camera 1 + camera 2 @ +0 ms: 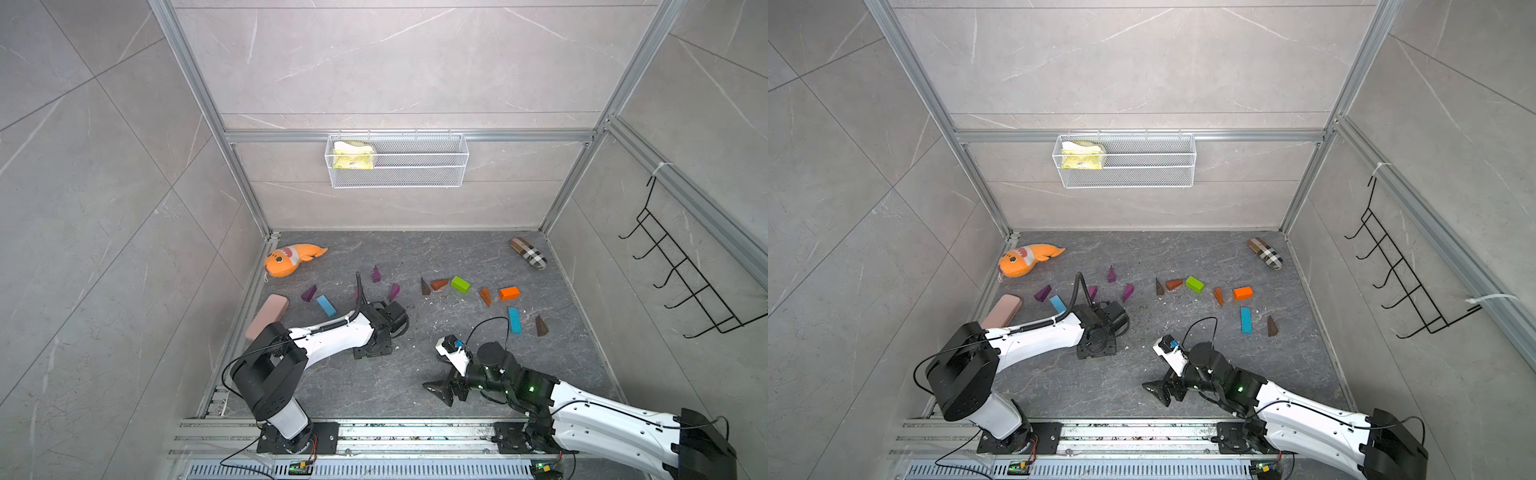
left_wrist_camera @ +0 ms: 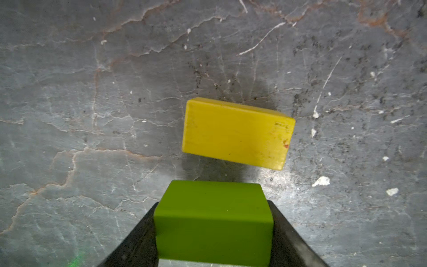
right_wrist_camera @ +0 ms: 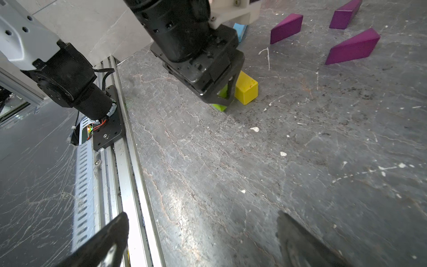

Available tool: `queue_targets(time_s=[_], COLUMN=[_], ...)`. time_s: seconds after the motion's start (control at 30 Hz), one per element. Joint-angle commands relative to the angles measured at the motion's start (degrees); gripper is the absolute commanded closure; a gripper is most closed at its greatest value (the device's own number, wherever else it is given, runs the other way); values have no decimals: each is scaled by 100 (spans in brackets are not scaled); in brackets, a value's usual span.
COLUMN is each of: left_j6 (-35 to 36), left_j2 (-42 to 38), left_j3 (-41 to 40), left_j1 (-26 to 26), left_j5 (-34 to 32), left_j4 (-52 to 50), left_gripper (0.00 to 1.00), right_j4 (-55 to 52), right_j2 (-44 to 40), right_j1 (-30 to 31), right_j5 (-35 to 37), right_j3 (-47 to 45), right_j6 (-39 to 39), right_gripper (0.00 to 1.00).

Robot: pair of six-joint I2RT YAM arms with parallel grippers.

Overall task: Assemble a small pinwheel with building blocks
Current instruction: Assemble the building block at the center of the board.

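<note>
- judging from the wrist views, the hub-laying step was taken to be in hand: a green brick [image 2: 212, 231] was seen clenched in the left gripper [image 2: 213, 207], with one dark finger pressed against each of its side faces.
- the yellow brick [image 2: 238, 133] was found lying flat on the tabletop [image 2: 92, 115], just beside the held brick. a strip of shadowed surface was seen between the two, so they were judged to be apart.
- whether the green brick was resting on the tabletop or held just above it could not be told.
- in both top views the left gripper was placed a little toward 8 o'clock from the table's middle, and both bricks were hidden beneath its wrist.
- the right gripper [image 3: 201, 217] was seen spread wide and empty, at about 5 o'clock from the middle and well apart from every block.
- the purple wedges [image 1: 376, 274] were seen scattered between 10 and 12 o'clock of the left gripper. a second green brick [image 1: 460, 284] and an orange brick [image 1: 509, 293] were seen lying toward 1 and 2 o'clock of the middle.
- for the next move, the green brick was judged to need squaring to the yellow brick and setting down flush against it before release. a skewed approach was thought likely to nudge the yellow brick aside.
</note>
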Motion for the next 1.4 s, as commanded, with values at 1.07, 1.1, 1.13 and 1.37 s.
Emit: queue_targets(time_s=[1.07,1.1,1.13,1.37], left_j6=[508,508,499,437], left_j2=[426,426,426,417], left_j3=[-23,-23,-15,-30], left_j1=[-9,-9,-9,-1], left_j5=[-224,-226,-220,-276], left_j4=[327,333,311,226], left_gripper=[40,40,40,39], right_j4=[191,191,199,226], right_j2=[383,390,389,461], right_j1=[25,29,23,21], right_j5=[-178,-187,-182,-224], right_j3=[38,39,41,54], right_j6=[32,29,37,19], right_gripper=[0,0,0,0])
